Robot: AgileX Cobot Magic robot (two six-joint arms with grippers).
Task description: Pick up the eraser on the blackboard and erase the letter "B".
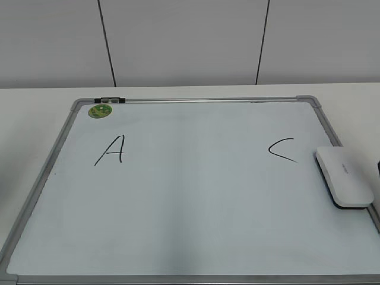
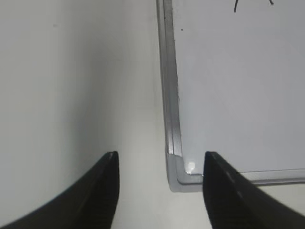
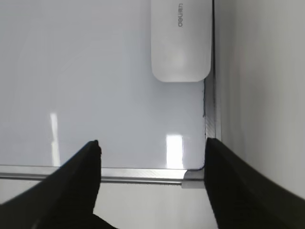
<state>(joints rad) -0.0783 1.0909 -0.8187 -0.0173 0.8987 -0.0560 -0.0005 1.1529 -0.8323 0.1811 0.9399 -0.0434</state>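
While both grippers [image 2: 159, 191] [image 3: 152, 179] hang spread and empty, the eraser [image 1: 345, 177] lies on the whiteboard [image 1: 178, 202] beside its right frame, long axis along that edge, right of "C" [image 1: 282, 150].

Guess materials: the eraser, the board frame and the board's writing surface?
The eraser: looks like moulded white plastic, smooth with a soft sheen, grey lettering on top; dark underside, possibly felt, unclear. The frame: seems brushed metal, silver with fine linear sheen; the corner piece looks like grey plastic. The whiteboard: glossy white coated surface, mirroring ceiling lights.
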